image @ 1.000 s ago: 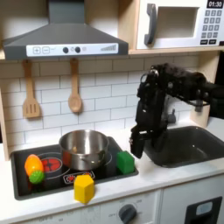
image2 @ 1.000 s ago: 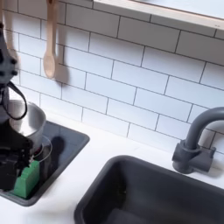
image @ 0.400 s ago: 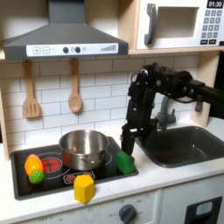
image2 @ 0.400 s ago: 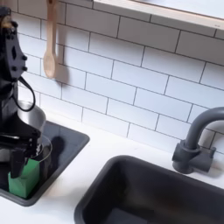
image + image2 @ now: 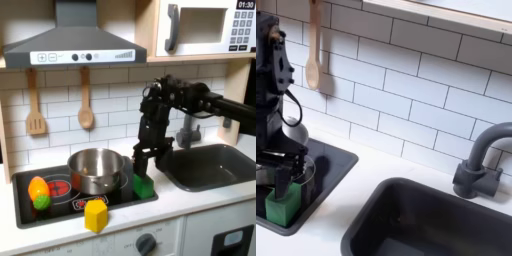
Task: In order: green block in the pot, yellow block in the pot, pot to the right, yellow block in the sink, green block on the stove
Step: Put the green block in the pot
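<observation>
Yellow block: one, at the near edge of the stove in the first exterior view, standing upright, partly overhanging the front rim. Long axis cannot be told.

Green block: one, on the stove's corner toward the first exterior view's right, beside the pot; also seen low at the second exterior view's left, sitting flat with one face toward the camera. Near cube-like, no clear long axis.

Gripper: one, lowered directly above the green block in both exterior views, fingers pointing down and straddling the block's top. Jaws spread slightly wider than the block; contact with the block cannot be told.

Toy fruit: one, orange and lime-green, on the stove toward the first exterior view's left.

Pot: one, silver, lidless, upright on the stove between the fruit and the green block.

Sink: one, dark grey, at the first exterior view's right; faucet arched at its rear.

Wooden utensils: two, a slotted spatula and a spoon, hanging handle-up on the tiled wall.

Microwave: one, top of the first exterior view's right.
</observation>
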`<state>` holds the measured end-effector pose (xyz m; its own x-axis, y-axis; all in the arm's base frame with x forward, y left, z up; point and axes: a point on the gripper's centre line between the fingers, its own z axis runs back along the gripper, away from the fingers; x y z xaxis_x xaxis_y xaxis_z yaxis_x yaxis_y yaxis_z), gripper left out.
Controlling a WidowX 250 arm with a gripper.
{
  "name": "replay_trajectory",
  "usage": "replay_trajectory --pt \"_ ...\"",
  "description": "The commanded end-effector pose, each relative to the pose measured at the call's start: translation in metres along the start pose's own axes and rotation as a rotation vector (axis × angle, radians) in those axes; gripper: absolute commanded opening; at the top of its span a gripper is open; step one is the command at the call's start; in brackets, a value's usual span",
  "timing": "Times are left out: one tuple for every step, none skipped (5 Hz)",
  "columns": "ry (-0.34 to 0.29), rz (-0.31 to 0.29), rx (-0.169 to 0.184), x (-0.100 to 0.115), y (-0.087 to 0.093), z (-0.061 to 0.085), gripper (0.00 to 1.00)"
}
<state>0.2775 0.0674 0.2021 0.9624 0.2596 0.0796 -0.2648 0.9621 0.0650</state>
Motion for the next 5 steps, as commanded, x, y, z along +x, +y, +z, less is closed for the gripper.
replay_trajectory --pt "0.031 -0.013 -0.008 0.006 -0.006 -0.016 1.0" --pt "0.041 -0.034 0.0 0.007 -0.01 -0.021 1.0" --pt "0.041 -0.027 0.005 0.008 -0.008 -0.022 1.0" --pt "0.037 -0.033 0.004 0.012 -0.01 -0.026 1.0" --pt "0.042 -0.037 0.0 0.015 -0.011 -0.031 1.0"
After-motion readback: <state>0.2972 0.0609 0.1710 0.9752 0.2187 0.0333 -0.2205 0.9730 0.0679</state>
